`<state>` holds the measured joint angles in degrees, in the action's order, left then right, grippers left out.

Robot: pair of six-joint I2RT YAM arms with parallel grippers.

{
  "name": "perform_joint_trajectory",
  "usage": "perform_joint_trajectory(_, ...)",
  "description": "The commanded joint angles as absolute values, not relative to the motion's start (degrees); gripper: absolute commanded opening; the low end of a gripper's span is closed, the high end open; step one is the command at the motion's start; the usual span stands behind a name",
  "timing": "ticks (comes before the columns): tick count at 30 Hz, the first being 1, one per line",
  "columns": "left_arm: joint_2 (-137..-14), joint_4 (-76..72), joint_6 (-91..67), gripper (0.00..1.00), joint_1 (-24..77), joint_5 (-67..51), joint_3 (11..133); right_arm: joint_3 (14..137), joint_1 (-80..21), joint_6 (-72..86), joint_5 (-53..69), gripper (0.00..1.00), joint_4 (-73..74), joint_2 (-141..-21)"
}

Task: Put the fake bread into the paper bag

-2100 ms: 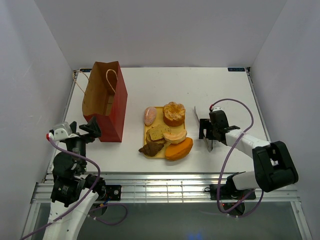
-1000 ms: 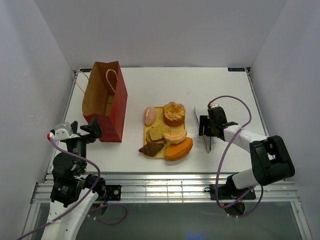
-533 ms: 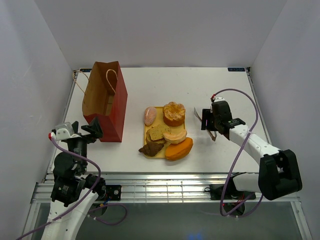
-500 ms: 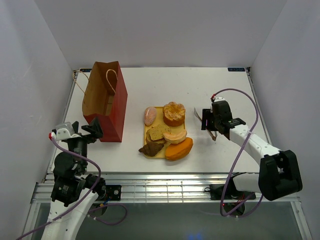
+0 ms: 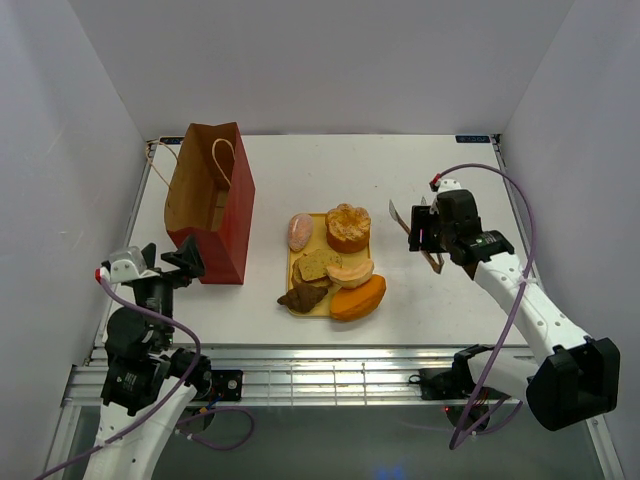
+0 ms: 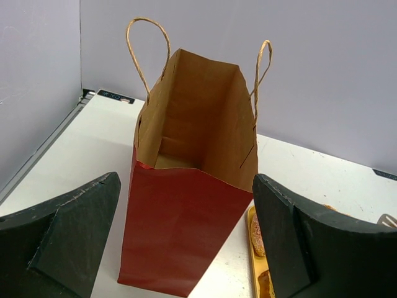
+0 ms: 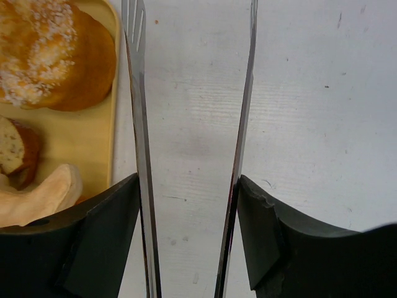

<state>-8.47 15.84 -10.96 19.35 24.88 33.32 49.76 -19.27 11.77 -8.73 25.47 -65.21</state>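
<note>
From above, the tall reddish-brown paper bag (image 5: 210, 200) stands left of the flat yellow tray (image 5: 292, 265) bearing the fake bread (image 5: 340, 255). Left wrist: the left gripper (image 6: 186, 180) gapes wide before the bag's mouth. Right wrist: the right gripper (image 7: 187, 180) clamps silver metal tongs (image 7: 139, 124) beside the tray.

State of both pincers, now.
Left pincer: open, holding nothing, facing the paper bag.
Right pincer: closed on the silver tongs.

White table (image 5: 400, 170), pale lilac walls (image 5: 320, 60) behind and either side of it, ribbed metal rail (image 5: 330, 372) along its near edge, even light
</note>
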Motion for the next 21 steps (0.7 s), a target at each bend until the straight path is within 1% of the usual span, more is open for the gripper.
perform_joint_trajectory(1, -7.82, 15.47, -10.55, 0.98, 19.77, 25.4, 33.13, 54.14, -19.6, 10.9, -6.07, 0.67, 27.42, -62.93)
perform_joint_trajectory(7, -8.0, 15.64, -10.72, 0.98, 19.78, 25.93, 33.13, 56.16, -19.6, 11.78, -2.29, 0.63, 26.9, -62.84)
perform_joint_trajectory(11, -7.21, 16.08, -10.98, 0.98, 19.77, 27.51, 33.31, 56.69, -19.77, 12.39, 2.18, 0.63, 25.67, -63.89)
perform_joint_trajectory(21, -6.24, 15.91, -10.9, 0.98, 19.78, 29.18, 33.05, 60.03, -21.97, 13.45, 4.48, 0.61, 23.64, -68.46)
